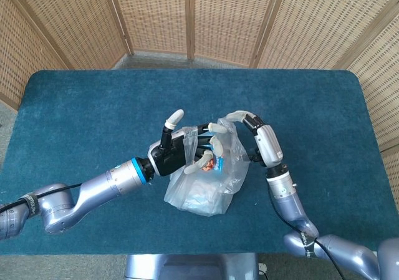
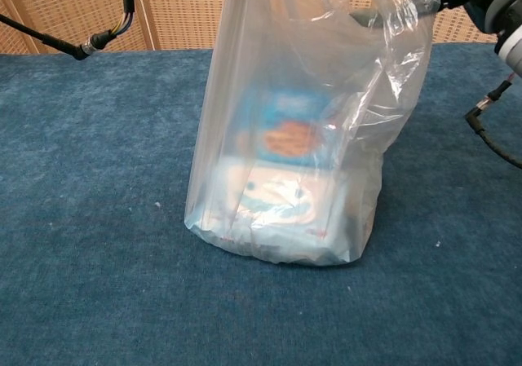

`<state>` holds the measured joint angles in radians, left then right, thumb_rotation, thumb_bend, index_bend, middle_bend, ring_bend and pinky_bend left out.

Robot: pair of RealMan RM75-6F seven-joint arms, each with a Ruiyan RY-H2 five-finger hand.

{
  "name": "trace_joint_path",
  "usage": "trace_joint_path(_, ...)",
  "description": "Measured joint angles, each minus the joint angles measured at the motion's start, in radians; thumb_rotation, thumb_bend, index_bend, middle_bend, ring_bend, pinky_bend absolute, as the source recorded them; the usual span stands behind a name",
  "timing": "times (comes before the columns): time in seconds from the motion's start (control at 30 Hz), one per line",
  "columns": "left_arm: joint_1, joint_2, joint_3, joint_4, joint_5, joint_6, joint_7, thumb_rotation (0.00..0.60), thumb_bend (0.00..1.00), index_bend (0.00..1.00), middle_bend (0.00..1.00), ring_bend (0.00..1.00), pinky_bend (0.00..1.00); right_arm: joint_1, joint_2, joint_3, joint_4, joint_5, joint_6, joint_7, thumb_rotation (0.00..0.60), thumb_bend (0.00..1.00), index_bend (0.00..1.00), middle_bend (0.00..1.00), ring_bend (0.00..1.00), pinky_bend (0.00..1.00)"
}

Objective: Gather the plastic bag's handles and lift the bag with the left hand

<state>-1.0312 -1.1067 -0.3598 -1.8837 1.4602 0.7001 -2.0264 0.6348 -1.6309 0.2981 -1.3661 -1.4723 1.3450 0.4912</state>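
A clear plastic bag stands upright on the blue table, with blue and white snack packs inside it. My left hand is at the bag's left side, thumb up and fingers spread; the left handle's film drapes over them. I cannot tell whether it grips the film. My right hand pinches the bag's right handle and holds it up beside the left fingertips. In the chest view the bag fills the middle, and part of the right hand shows at the top right.
A wicker screen stands behind the table's far edge. A black cable of the left arm hangs at the top left of the chest view. Bare blue tabletop lies on all sides of the bag.
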Motion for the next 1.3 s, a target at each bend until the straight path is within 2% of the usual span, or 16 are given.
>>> trace_joint_path(0.53,0.006,-0.01,0.007,0.013,-0.001,-0.003,-0.028,0.0,0.17,0.28,0.5,0.67,0.85,-0.022,0.036,0.057,-0.187,0.119,-0.059,0.142,0.6,0.06,0.28,0.28,0.23,0.18)
trace_joint_path(0.67,0.01,0.018,0.001,-0.004,0.0,-0.004,-0.021,0.0,0.18,0.28,0.5,0.67,0.85,-0.032,0.051,0.074,-0.24,0.148,-0.072,0.163,0.6,0.06,0.27,0.28,0.22,0.18)
trace_joint_path(0.87,0.027,0.02,0.007,-0.007,0.005,0.013,-0.006,0.0,0.18,0.28,0.5,0.67,0.85,-0.041,0.071,0.096,-0.276,0.172,-0.08,0.179,0.6,0.06,0.27,0.28,0.22,0.18)
trace_joint_path(1.3,0.065,0.058,0.035,-0.011,0.053,0.058,-0.037,0.0,0.18,0.28,0.5,0.67,0.77,-0.064,0.148,0.154,-0.324,0.226,-0.101,0.194,0.6,0.06,0.27,0.28,0.22,0.18)
